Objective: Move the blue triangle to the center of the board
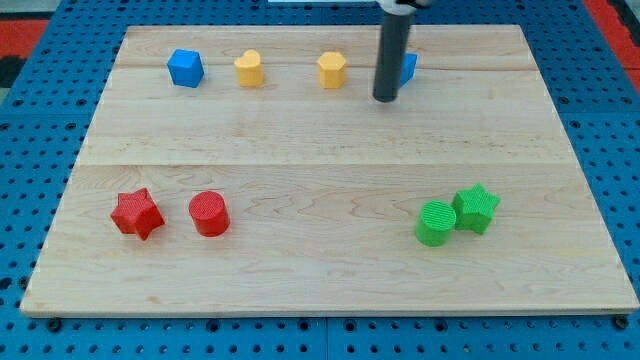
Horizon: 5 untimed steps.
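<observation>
The blue triangle (408,67) lies near the view's top, right of centre, mostly hidden behind my rod; only its right edge shows. My tip (385,98) rests on the wooden board (320,140) just below and left of that block, close to it or touching; I cannot tell which.
A blue cube (185,68), a yellow heart-like block (249,69) and a yellow hexagon (332,70) line the top. A red star (136,213) and red cylinder (209,213) sit bottom left. A green cylinder (435,222) and green star (476,208) touch at bottom right.
</observation>
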Available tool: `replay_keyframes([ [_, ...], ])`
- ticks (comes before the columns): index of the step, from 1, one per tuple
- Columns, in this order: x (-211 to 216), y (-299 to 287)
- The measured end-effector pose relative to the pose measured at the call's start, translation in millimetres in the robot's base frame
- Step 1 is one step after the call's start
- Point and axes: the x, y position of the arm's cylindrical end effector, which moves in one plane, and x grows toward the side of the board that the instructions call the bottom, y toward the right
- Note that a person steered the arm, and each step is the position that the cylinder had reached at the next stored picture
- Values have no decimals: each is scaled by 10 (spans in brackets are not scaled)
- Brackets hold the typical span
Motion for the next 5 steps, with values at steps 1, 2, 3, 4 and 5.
replay_keyframes([
  [1,-330,-22],
  [2,-234,-975],
  [3,-231,-1326],
  [4,-478,-718],
  [5,-881,-560],
])
